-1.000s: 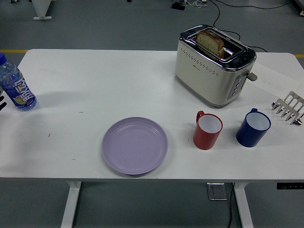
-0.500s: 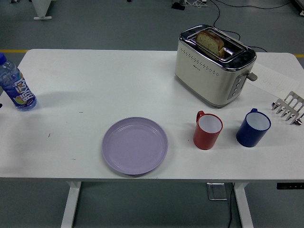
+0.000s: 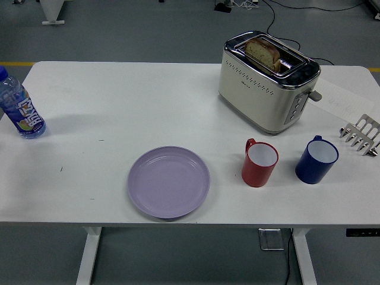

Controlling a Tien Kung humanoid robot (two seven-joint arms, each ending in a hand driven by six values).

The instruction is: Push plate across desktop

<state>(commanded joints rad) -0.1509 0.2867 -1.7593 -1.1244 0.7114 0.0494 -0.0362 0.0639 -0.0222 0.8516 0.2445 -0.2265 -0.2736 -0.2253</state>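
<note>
**Lilac plate sits alone near the front of the table, no hand in sight**

The round, shallow lilac plastic plate (image 3: 169, 181) lies flat on the white rectangular table (image 3: 136, 101), close to the table's near edge and a little left of its middle. Nothing touches the plate; bare tabletop surrounds it on every side.

Neither robot hand shows in the head view, so whether the fingers are spread or curled cannot be told for either one.

Just right of the plate, with a clear gap between them, stands an upright red mug with a white inside (image 3: 260, 162), its handle turned toward the far left. Further right of the plate, beyond the red mug, stands a dark blue mug with a white inside (image 3: 316, 160), also upright, its handle pointing away toward the far side.

Behind the plate and to its right sits a cream and chrome two-slot toaster (image 3: 267, 81), set at an angle, with a slice of brown bread (image 3: 263, 52) standing up out of one slot. Its lever faces the right end of the table.

Far right of the plate, at the table's edge, rests a small silver metal toast rack (image 3: 360, 135). Well to the left of the plate, near the left edge, stands a clear plastic bottle with a blue cap and a colourful label (image 3: 19, 107).
</note>
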